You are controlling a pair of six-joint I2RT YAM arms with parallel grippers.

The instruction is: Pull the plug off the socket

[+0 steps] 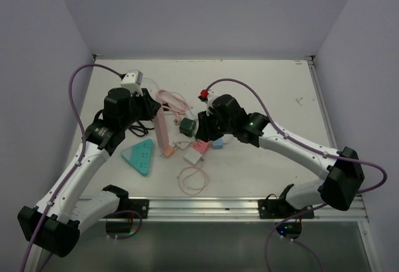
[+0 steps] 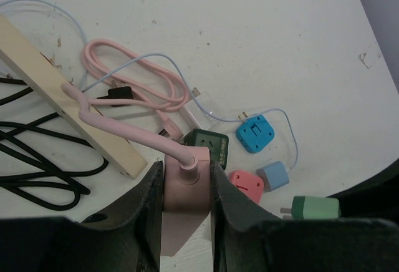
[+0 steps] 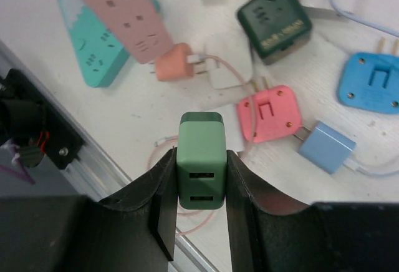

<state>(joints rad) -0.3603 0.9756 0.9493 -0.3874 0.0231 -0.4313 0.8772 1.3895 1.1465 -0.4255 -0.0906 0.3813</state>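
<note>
**Top view.** My left gripper point(image 1: 155, 105) sits across the pink power strip point(image 1: 163, 141), which is held up off the table, pointing toward me. The right gripper point(image 1: 202, 136) is well above the clutter of adapters just right of the strip. From here I cannot see what is between its fingers. A teal triangular strip point(image 1: 139, 156) lies on the near-left side, apart from both.

**Left wrist.** The left claw is clenched on the cord end of the pink strip, one finger on each long side. The pink cord point(image 2: 124, 131) rises out between them. At lower right is the green plug point(image 2: 316, 208), its prongs bare and pointing toward the strip. It is near the strip but not touching it.

**Right wrist.** The right claw is grasping the green plug by its two flat sides, with the USB ports facing the camera. The strip's socket face is at upper left, well apart from the plug. I judge the plug to be out of the socket.

**Handling.**
- **Plug:** a small rigid plastic block, probably light, with smooth sides that could slip in the fingers. The flat sides at mid-body are the right place to hold it.
- **Pull direction:** any pull should run straight along the prongs, since twisting risks bending them.
- **Strip:** it looks light as well and would ride along with the plug unless pinned, so the left clamp matters.
</note>
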